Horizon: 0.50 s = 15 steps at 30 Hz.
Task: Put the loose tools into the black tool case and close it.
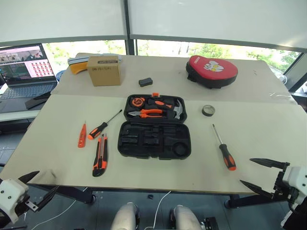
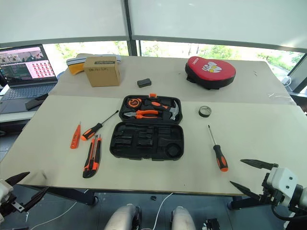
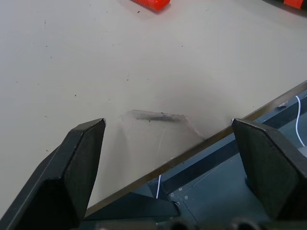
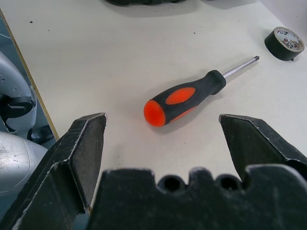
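Note:
The black tool case [image 1: 154,143] lies open at the table's middle; pliers, a hammer and a tape measure sit in its far half, and the near half's slots are empty. To its left lie a black-and-orange screwdriver [image 1: 103,125], a small orange tester screwdriver [image 1: 82,135] and a utility knife [image 1: 100,155]. On the right lie a second screwdriver [image 1: 224,147] and a dark tape roll [image 1: 207,110]. My left gripper [image 1: 41,184] hangs open off the table's near-left corner. My right gripper [image 1: 247,171] is open at the near-right edge, just short of the screwdriver [image 4: 187,98].
A cardboard box [image 1: 104,70], a small black block [image 1: 146,82] and a red padded pouch [image 1: 211,71] stand at the back of the table. A laptop [image 1: 24,67] sits on a separate surface at the far left. The table's front edge [image 1: 168,189] runs between both grippers.

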Tool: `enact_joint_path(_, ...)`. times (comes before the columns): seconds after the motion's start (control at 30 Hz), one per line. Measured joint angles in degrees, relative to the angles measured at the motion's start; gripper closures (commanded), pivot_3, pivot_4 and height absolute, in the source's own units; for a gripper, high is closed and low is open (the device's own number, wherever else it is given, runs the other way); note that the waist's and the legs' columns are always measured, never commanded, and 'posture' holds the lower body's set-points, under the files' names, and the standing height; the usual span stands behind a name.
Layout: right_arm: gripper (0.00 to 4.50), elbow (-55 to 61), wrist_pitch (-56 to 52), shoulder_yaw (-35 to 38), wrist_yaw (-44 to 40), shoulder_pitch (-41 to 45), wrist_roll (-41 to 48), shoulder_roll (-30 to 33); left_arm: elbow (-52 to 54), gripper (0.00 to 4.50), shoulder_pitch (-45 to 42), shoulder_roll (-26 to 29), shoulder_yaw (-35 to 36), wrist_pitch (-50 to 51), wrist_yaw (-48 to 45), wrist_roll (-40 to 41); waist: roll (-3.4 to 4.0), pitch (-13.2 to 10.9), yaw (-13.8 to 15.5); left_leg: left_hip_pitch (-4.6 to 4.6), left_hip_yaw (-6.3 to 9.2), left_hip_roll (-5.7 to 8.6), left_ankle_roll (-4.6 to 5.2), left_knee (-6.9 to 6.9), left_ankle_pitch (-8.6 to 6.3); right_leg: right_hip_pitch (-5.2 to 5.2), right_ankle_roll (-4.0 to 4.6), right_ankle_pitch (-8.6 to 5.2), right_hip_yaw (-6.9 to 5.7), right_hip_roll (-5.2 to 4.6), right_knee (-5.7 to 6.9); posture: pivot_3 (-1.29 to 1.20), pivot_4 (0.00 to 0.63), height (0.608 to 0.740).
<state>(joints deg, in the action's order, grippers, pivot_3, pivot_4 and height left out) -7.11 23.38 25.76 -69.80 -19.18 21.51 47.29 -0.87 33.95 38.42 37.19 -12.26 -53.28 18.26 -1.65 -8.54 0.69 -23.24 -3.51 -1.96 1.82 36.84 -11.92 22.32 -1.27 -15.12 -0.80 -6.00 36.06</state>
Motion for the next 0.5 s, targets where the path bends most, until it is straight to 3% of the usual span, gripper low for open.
enact_joint_path(0.07, 0.11, -0.1, -0.1, -0.2, 0.0, 0.3, 0.0, 0.0, 0.1, 0.0, -0.1, 0.0, 0.1, 0.4, 0.0, 0.4, 0.0, 0.0, 0.0, 0.0, 0.0, 0.0, 0.0, 0.0, 0.0, 0.0, 0.0, 0.0, 0.0, 0.0, 0.0, 0.0, 0.15, 0.74)
enact_joint_path(0.23, 0.11, 4.1, -4.3, -6.7, 1.0, 8.6, 2.4, -3.2, 7.2, 0.0, -3.0, 0.7, 3.5, 16.7, 2.0, 15.0, -0.15, 0.0, -0.3, 0.06, 0.0, -0.22, 0.0, 0.02, 0.0, -0.03, 0.02, 0.08, 0.0, 0.13, 0.04, 0.0, 0.15, 0.74)
enact_joint_path(0.37, 0.11, 10.9, -14.0, -7.5, 3.9, 14.0, 12.7, -6.5, 8.4, 0.0, -2.3, -0.6, 8.6, 26.7, 9.3, 19.5, -0.07, 0.0, -1.0, 0.05, -0.02, -0.25, -0.14, 0.01, -0.13, 0.01, -0.33, 0.24, 0.14, 0.22, 0.05, 0.0, 0.15, 0.74)
enact_joint_path(0.5, 0.11, 17.1, -16.3, -8.0, 5.3, 16.6, 15.4, -8.1, 8.3, 0.0, 1.7, -3.0, 9.7, 34.0, 14.0, 20.1, -0.27, 0.0, -1.0, 0.05, -0.01, -0.35, -0.23, 0.01, -0.23, 0.0, -0.28, 0.2, 0.1, 0.4, 0.02, 0.0, 0.15, 0.74)
